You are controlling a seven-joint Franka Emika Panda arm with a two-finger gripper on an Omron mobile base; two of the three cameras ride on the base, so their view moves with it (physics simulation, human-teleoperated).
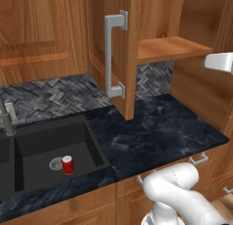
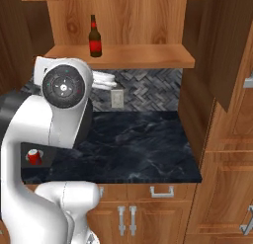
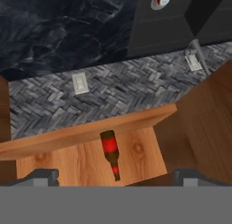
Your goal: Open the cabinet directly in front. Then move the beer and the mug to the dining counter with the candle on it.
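I have the cabinet [image 1: 132, 46] open in front of me: its door [image 1: 111, 51] with the long silver bar handle [image 1: 113, 55] swings out over the black marbled table [image 1: 154, 128], and the wooden shelf [image 2: 123, 57] inside is exposed.

The beer [image 2: 95, 37] stands upright on that shelf, toward its left end and back from the front edge. In the hand view it appears inverted, since the hand is rolled over; the bottle sits centred between my two fingers [image 3: 41, 175], which are spread wide and released, holding nothing. The gripper [image 3: 115, 178] is apart from the bottle, aimed at the shelf.

The arm [image 2: 44, 139] rises from the base near the table's front edge, elbow bent high, with the forearm reaching up toward the shelf's level. The wrist end shows at the right edge of the left base view.

A short red can [image 1: 67, 165] stands in the black sink [image 1: 45, 151] beside the drain, left of the table's bare stretch.
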